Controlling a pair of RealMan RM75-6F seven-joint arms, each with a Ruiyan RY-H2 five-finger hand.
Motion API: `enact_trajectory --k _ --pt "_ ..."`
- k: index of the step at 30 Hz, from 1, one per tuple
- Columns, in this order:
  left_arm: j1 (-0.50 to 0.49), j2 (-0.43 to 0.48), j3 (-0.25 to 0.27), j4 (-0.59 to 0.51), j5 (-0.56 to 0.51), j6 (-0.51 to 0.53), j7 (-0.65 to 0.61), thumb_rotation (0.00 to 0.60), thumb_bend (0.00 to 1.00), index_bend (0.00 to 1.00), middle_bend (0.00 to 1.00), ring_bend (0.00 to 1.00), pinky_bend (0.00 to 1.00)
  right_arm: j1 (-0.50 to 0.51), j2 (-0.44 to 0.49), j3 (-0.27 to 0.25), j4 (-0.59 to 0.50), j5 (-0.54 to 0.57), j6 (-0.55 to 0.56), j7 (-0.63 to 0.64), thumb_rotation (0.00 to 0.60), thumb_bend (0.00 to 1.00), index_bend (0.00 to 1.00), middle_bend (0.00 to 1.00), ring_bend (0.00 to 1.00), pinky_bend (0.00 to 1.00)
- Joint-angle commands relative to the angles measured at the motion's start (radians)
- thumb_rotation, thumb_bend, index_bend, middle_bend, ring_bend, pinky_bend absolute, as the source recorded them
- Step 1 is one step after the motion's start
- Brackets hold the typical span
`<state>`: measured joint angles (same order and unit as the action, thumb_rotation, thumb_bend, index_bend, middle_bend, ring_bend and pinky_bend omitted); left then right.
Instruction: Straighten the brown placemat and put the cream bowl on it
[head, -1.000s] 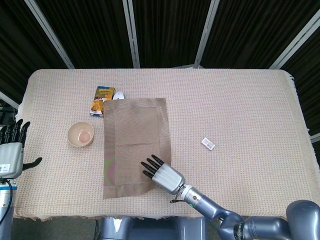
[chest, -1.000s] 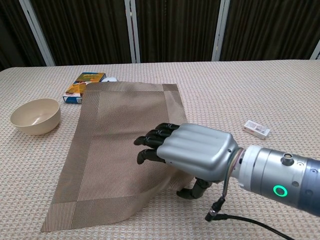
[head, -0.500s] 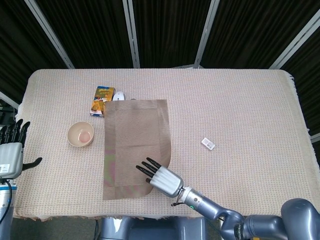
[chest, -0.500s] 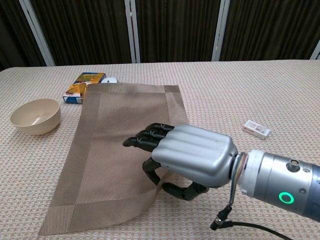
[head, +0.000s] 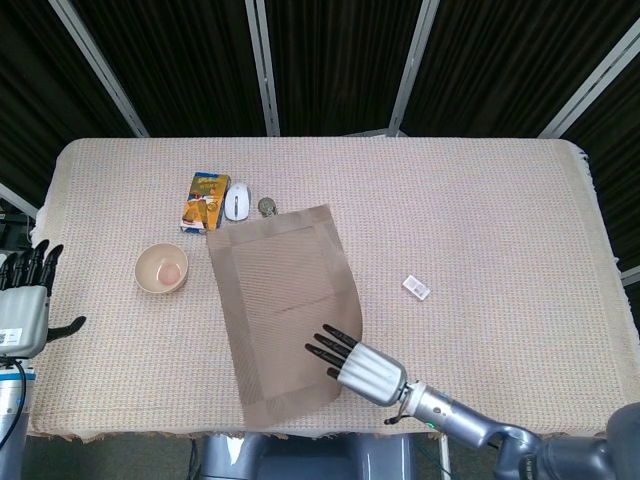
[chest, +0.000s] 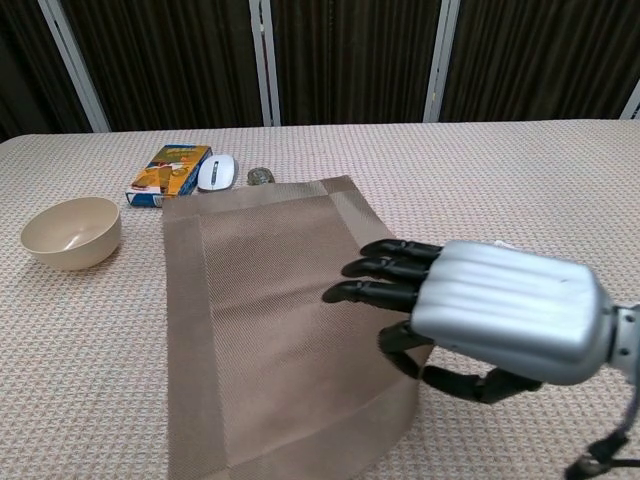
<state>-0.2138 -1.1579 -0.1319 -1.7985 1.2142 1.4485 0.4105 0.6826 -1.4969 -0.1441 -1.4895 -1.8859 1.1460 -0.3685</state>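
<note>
The brown placemat (head: 285, 310) (chest: 270, 330) lies askew on the table, its near end swung toward the right. My right hand (head: 357, 366) (chest: 480, 310) is at the mat's near right edge, fingers (chest: 385, 280) stretched out on top and thumb tucked beneath. It pinches that edge, which curls up a little. The cream bowl (head: 162, 268) (chest: 70, 232) stands upright on the cloth to the left of the mat, apart from it. At the table's left edge hangs my left hand (head: 22, 300), fingers spread and holding nothing; the chest view does not show it.
Just beyond the mat's far edge lie an orange and blue box (head: 203, 200) (chest: 168, 172), a white mouse (head: 236, 201) (chest: 214, 172) and a small round object (head: 267, 207) (chest: 260, 176). A small white packet (head: 416, 287) lies to the mat's right.
My right hand has moved right with the mat's near end, turning the mat. The mat's far edge slid off the mouse and the round object, which now show. The left hand stayed put.
</note>
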Motion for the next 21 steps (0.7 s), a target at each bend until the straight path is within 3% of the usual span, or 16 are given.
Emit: enact_trajectory --k 1,5,11,14,21 --pt "-0.001 -0.002 -0.001 0.001 -0.002 0.000 0.003 0.600 0.00 0.00 0.00 0.00 0.00 -0.012 0.142 -0.060 0.016 -0.112 0.095 -0.001 0.600 0.46 0.82 0.06 0.00 0.00" --pt "-0.002 -0.007 -0.004 0.005 -0.009 0.000 0.009 0.600 0.00 0.00 0.00 0.00 0.00 0.011 0.249 -0.056 0.067 -0.180 0.122 -0.048 0.600 0.46 0.82 0.07 0.00 0.00" --pt "-0.007 -0.014 -0.009 0.016 -0.026 -0.008 0.018 0.600 0.00 0.00 0.00 0.00 0.00 0.094 0.323 0.010 0.194 -0.248 0.076 -0.176 0.600 0.46 0.82 0.08 0.00 0.00" --pt "-0.009 -0.018 -0.012 0.024 -0.036 -0.011 0.021 0.600 0.00 0.00 0.00 0.00 0.00 0.139 0.324 0.041 0.278 -0.285 0.054 -0.239 0.600 0.46 0.82 0.09 0.00 0.00" --pt "-0.013 -0.024 -0.013 0.036 -0.047 -0.018 0.029 0.600 0.00 0.00 0.00 0.00 0.00 0.216 0.261 0.049 0.468 -0.326 0.043 -0.184 0.600 0.44 0.83 0.09 0.00 0.00"
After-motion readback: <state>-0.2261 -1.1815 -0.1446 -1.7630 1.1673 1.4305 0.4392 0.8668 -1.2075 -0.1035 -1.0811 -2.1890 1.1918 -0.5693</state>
